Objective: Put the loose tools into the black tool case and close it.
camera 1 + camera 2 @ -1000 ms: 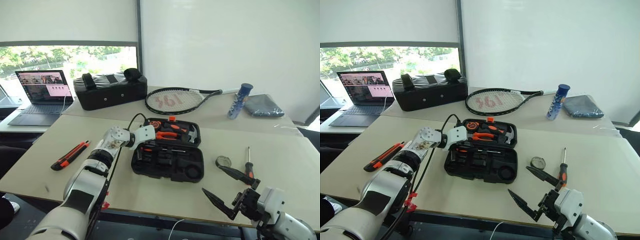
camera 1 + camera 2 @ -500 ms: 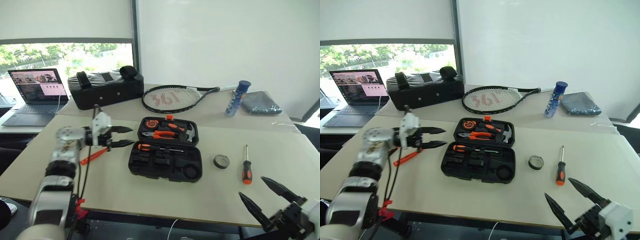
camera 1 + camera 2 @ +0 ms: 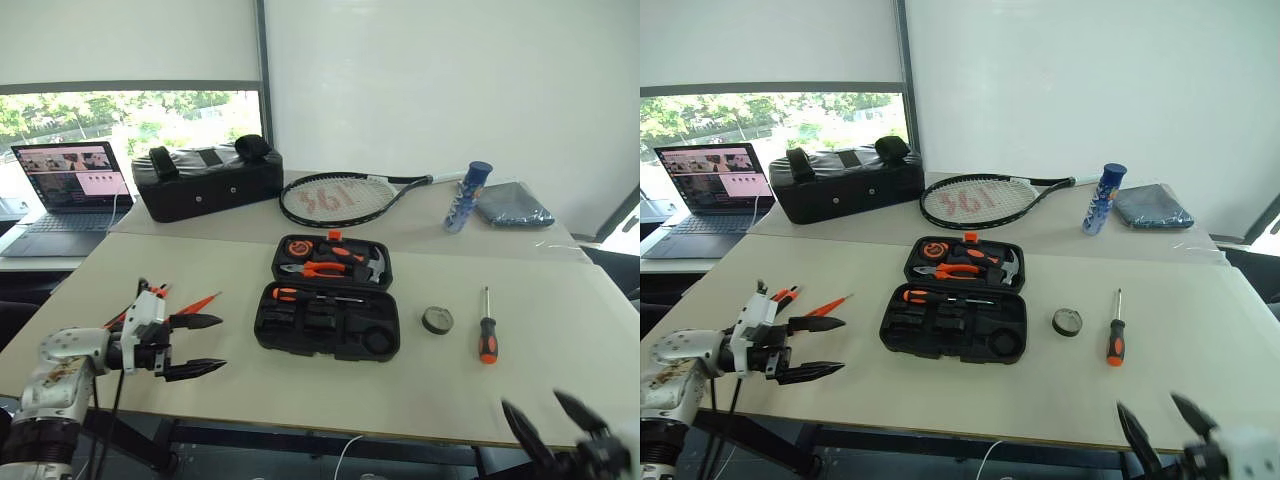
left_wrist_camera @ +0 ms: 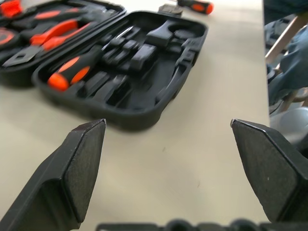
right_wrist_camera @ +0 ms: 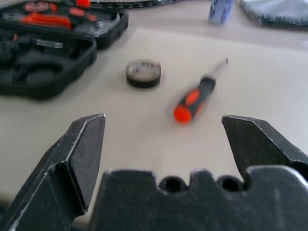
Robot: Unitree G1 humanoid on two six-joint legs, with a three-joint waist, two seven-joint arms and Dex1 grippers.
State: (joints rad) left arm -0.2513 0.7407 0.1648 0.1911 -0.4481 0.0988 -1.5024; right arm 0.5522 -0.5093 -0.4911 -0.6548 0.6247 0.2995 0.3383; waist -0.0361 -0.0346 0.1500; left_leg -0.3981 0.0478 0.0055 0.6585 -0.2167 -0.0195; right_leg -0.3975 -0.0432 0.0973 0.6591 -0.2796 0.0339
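Both end effectors, left (image 3: pixel 196 345) and right (image 3: pixel 548 425), hover level, fingers spread apart, empty.

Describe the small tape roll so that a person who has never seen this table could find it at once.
Start from the open black tool case in the middle of the table. To the case's right lie two loose things, apart from each other: the tape roll, nearer the case, then a screwdriver. The roll is the round, dark, flat ring; the screwdriver is long, with an orange-tipped handle.
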